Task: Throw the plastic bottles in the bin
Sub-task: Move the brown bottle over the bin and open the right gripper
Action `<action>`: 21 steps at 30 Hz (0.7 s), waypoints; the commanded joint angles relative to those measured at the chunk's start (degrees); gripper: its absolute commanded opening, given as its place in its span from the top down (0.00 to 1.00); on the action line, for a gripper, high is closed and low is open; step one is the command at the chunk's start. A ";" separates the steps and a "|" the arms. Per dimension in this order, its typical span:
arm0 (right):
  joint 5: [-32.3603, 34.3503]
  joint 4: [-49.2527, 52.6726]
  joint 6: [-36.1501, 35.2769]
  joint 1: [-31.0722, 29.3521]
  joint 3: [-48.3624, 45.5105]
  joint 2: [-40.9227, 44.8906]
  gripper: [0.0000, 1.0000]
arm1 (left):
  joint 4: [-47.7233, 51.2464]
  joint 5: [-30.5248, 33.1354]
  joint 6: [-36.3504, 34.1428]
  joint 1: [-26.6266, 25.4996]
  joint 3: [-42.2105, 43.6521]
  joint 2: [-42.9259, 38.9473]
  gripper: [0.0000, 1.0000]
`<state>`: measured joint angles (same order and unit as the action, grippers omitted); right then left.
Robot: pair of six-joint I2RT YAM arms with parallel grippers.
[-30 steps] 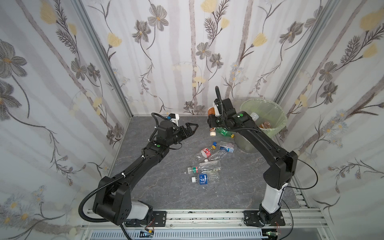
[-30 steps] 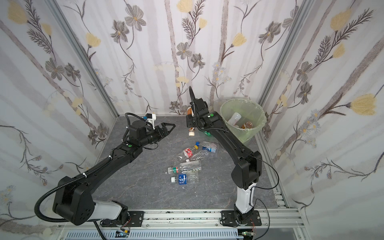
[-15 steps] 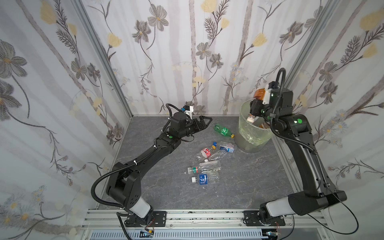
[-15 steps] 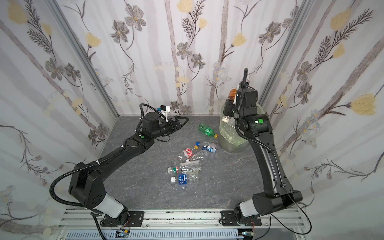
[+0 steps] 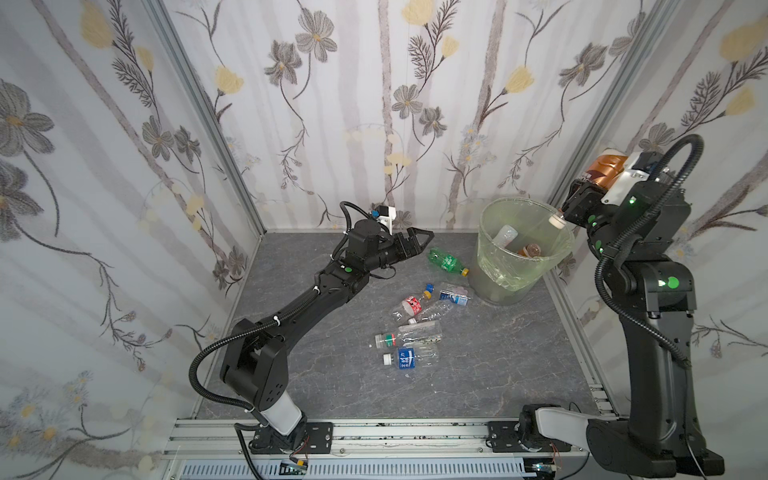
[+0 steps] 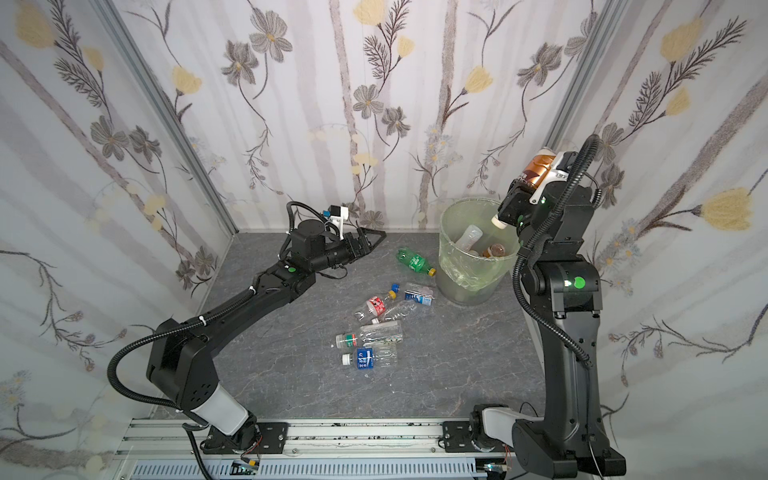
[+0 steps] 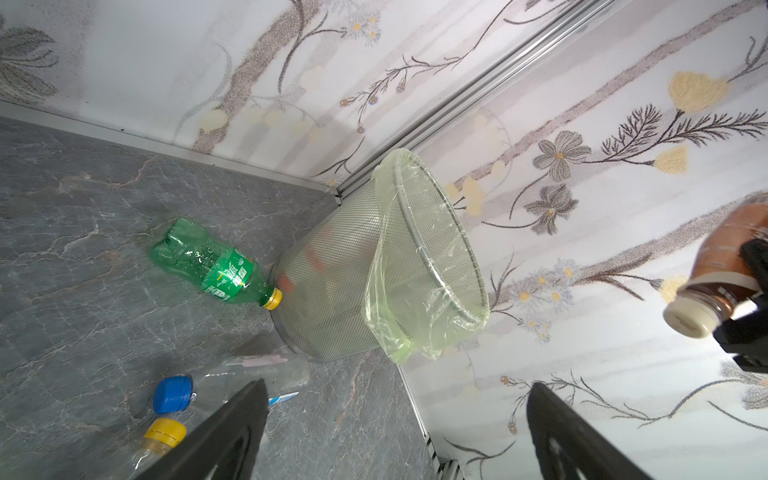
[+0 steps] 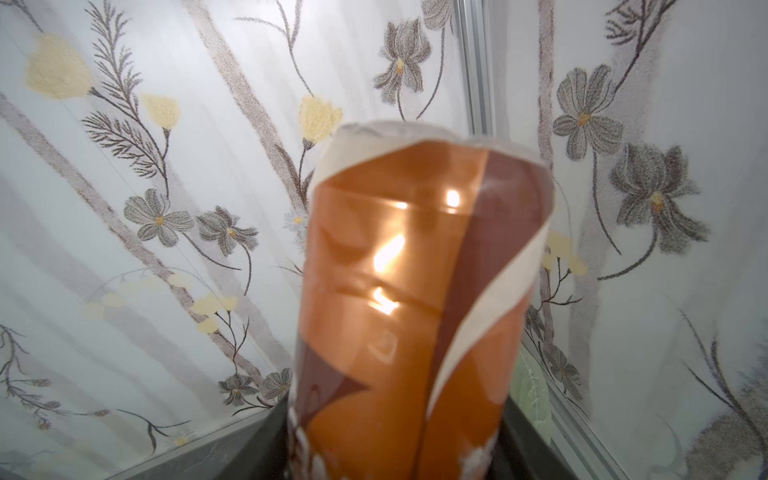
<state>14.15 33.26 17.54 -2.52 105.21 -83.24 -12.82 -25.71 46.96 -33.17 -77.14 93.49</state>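
The middle of the right wrist view is filled by the brown bottle [image 8: 415, 291], its orange, brown and cream label close against the lens. My right hand [image 5: 578, 200] is clamped around it. In both top views I hold it tilted, with the pale cap lowest and pointing down at the rim of the bin [image 5: 490, 282].

On the grey surface [image 5: 478, 374], the blue-labelled bottle [image 5: 409, 357] lies nearest my bases, on its side. Just behind it lies a clear bottle with a green label [image 5: 409, 334]. Farther on, a red-labelled bottle [image 5: 409, 305] with a yellow cap and a crumpled clear bottle [image 5: 435, 309] lie side by side. Beyond them a flattened bottle [image 5: 455, 293] with a blue cap lies near the bin's foot.

Farther still, the green bottle [image 5: 446, 261] lies on its side with its yellow cap right at the base of the bin. I cannot tell whether they touch. My left hand [image 5: 422, 241] hovers over the surface just beside that bottle. It is empty, and its fingers [image 7: 232, 432] are spread wide.

The bin stands upright in the far right corner, with a pale green liner [image 7: 386, 316] folded over its rim. Inside it I see a clear bottle [image 5: 505, 237] and a brownish one [image 5: 532, 249].
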 commanded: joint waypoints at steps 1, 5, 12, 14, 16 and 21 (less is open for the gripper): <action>-2.65 -0.38 1.28 1.85 -3.83 -6.12 0.29 | -1.67 -0.12 -0.11 0.01 0.63 -0.76 0.00; -5.89 3.18 2.71 2.62 -3.07 -12.23 0.01 | -1.68 0.24 -0.67 0.05 2.51 -2.42 0.00; -6.81 -1.23 3.02 2.16 -4.66 -5.55 0.00 | -1.66 0.36 -0.41 0.05 4.47 -2.45 0.00; -7.07 -0.87 2.88 2.09 -4.85 -5.20 0.00 | -1.68 0.20 -0.29 -0.01 4.52 -2.18 0.00; -7.71 -0.84 2.74 1.78 -5.23 -4.80 0.00 | -1.68 0.18 -0.20 -0.03 4.87 -2.22 0.00; -8.26 -2.29 2.59 -0.60 -7.83 -2.92 0.00 | -1.47 0.48 -0.62 0.08 6.81 -3.10 0.00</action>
<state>7.22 33.34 20.05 -2.09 98.32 -86.85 -13.10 -25.52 46.68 -33.17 -71.13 91.07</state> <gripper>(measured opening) 0.995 0.997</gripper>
